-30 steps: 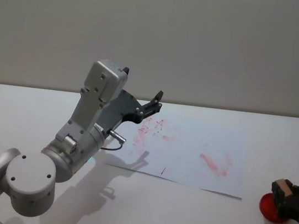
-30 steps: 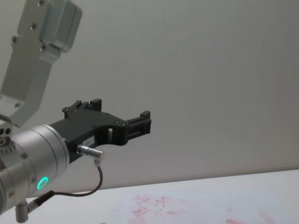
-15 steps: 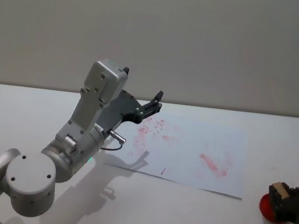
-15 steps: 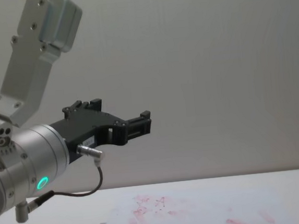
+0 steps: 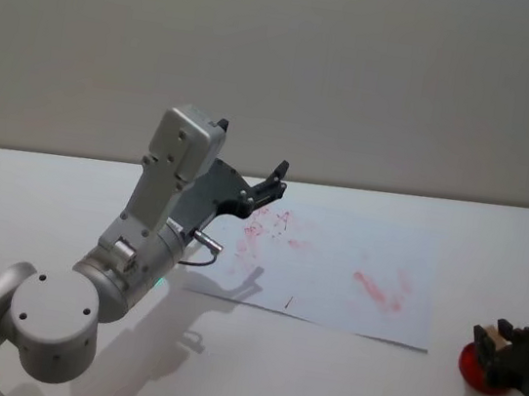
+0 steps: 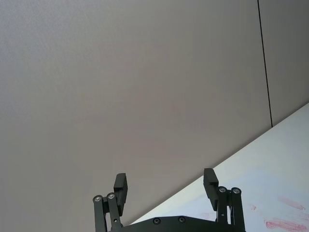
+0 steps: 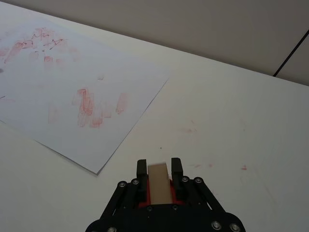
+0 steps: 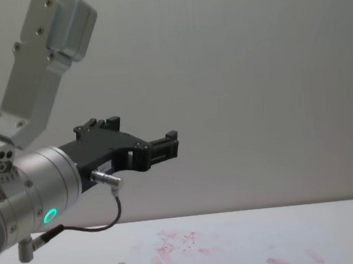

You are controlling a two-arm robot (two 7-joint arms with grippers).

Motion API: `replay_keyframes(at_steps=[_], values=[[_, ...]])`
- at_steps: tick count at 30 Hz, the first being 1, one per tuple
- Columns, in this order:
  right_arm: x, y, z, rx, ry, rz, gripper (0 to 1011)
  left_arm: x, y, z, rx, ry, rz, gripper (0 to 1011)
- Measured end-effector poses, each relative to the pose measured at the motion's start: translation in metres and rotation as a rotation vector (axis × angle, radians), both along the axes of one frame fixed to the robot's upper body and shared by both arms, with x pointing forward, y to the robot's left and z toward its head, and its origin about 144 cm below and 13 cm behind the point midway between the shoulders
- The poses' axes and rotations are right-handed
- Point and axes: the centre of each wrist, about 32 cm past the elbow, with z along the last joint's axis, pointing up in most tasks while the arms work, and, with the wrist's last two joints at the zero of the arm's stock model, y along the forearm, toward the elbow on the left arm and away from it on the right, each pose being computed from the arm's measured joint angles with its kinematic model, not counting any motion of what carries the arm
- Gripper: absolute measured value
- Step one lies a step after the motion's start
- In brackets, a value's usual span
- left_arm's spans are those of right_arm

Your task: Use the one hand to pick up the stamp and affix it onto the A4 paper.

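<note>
At the table's right edge my right gripper (image 5: 503, 348) is shut on the stamp (image 5: 492, 336), a small wood-coloured block, which it holds right above a round red ink pad (image 5: 479, 373). In the right wrist view the stamp (image 7: 159, 182) stands upright between the black fingers (image 7: 141, 167) of the right gripper (image 7: 159, 166), with red showing under them. The A4 paper (image 5: 353, 270), white with red-pink smudges, lies flat at the table's middle, to the left of this gripper; it also shows as the smudged sheet (image 7: 72, 96). My left gripper (image 5: 277, 175) hangs open, raised above the paper's far left corner.
The silver left arm (image 5: 128, 258) rises from the near left of the table and looms large in the chest view as the arm (image 8: 26, 182). A plain grey wall stands behind the white tabletop (image 5: 317, 383). Faint red marks dot the table (image 7: 241, 166) beside the pad.
My right gripper has sunk lower with the stamp, down onto the red ink pad. The left arm has not moved.
</note>
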Motion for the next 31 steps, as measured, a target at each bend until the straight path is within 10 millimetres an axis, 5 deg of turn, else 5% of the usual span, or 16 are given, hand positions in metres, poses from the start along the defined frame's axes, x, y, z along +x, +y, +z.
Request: replay_keyframes(at_steps=[24,31], values=[[0.0019,-0.0001,-0.0005,-0.007,-0.005,0.001,998,0.0,0.0,0.0,0.0,0.0,0.0,1001],[0.0021,-0.0001,-0.0005,-0.008,-0.005,0.001,1001,0.0,0.0,0.0,0.0,0.0,0.0,1001]])
